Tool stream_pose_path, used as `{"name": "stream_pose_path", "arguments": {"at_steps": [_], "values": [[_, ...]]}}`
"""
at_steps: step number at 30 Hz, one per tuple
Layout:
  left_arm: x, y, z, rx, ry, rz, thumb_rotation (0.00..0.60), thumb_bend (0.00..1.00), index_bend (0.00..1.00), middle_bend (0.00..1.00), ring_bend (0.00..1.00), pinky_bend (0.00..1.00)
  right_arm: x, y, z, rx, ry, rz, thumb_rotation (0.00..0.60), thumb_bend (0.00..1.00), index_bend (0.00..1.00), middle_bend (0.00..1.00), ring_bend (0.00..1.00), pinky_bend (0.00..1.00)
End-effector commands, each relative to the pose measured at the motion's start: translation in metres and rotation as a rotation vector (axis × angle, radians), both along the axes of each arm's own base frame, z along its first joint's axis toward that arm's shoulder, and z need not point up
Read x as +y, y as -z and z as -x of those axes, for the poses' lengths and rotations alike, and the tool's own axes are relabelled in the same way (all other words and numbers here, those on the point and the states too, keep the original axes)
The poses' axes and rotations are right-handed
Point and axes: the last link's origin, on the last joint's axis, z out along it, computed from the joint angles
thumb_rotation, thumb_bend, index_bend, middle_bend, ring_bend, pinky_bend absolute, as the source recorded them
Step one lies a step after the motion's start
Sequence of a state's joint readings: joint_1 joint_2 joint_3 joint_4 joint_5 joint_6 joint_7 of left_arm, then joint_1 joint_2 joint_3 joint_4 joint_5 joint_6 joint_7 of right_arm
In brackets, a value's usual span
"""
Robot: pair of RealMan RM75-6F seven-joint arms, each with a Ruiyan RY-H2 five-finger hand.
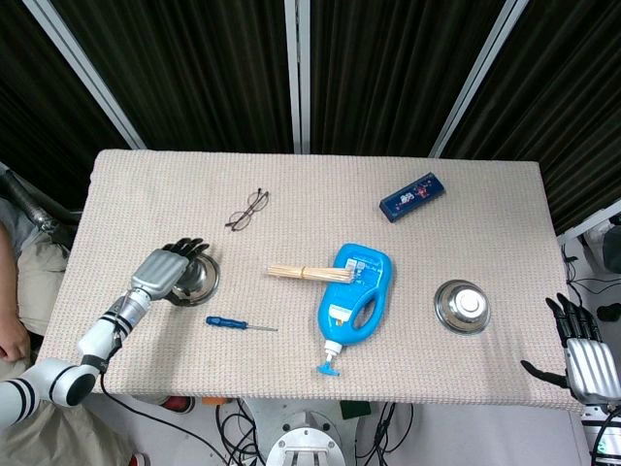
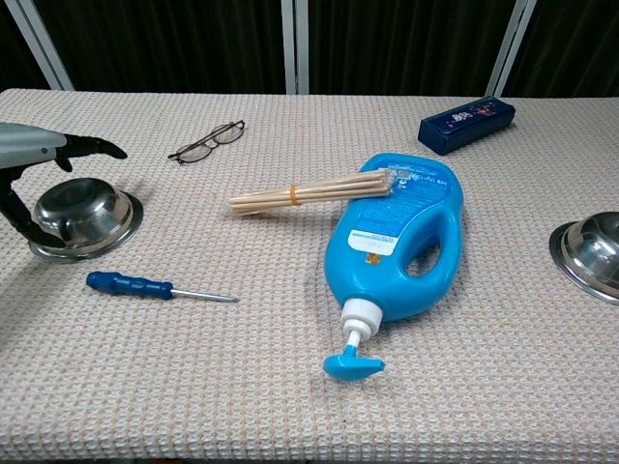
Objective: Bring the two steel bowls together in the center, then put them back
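One steel bowl (image 1: 198,279) (image 2: 85,217) sits on the left side of the table. My left hand (image 1: 168,269) (image 2: 34,164) hangs over its left half, with the thumb curling down by the left rim and the fingers (image 2: 97,148) stretched above the bowl without touching it. I cannot see any grip on the rim. The other steel bowl (image 1: 462,306) (image 2: 590,253) stands on the right side. Beyond the table's right edge, my right hand (image 1: 582,354) is held with its fingers apart and holds nothing; the chest view does not show it.
A blue pump bottle (image 1: 354,296) (image 2: 401,237) lies in the middle, with a bundle of wooden sticks (image 1: 309,274) (image 2: 309,193) resting on it. A blue-handled screwdriver (image 1: 238,323) (image 2: 145,286) lies in front of the left bowl. Glasses (image 1: 247,211) and a dark blue case (image 1: 412,196) lie further back.
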State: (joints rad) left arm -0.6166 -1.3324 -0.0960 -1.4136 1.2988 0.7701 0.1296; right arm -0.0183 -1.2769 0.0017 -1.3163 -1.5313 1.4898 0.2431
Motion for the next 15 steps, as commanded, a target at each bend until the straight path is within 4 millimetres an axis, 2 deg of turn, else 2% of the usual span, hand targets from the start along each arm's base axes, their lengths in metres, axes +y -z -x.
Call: {"name": "stream_pose_path", "arguments": {"at_steps": [1,7,11,15], "values": [[0.0025,0.0016,-0.0011,-0.002,0.003,-0.003,0.596,0.07,0.02,0.0,0.01,0.2,-0.0007,0.0,0.0005,0.0,0.002,-0.002,0.6,0.13,0.0,0.0,0.0,0.0],[0.0035,0.0036,-0.0014,0.009,-0.002,0.018,0.599,0.08,0.06,0.0,0.01,0.23,-0.0015,-0.0005,0.0018,0.003,0.005,-0.006,0.6,0.13,0.0,0.0,0.0,0.0],[0.0032,0.0052,-0.0023,0.018,0.003,0.027,0.6,0.09,0.14,0.05,0.03,0.28,-0.0022,-0.0005,0.0031,0.002,0.009,-0.007,0.6,0.13,0.0,0.0,0.0,0.0],[0.0057,0.008,-0.0004,0.031,-0.009,0.034,0.6,0.1,0.18,0.09,0.07,0.31,-0.0015,0.001,0.0042,0.0,0.013,-0.011,0.6,0.14,0.0,0.0,0.0,0.0]]}}
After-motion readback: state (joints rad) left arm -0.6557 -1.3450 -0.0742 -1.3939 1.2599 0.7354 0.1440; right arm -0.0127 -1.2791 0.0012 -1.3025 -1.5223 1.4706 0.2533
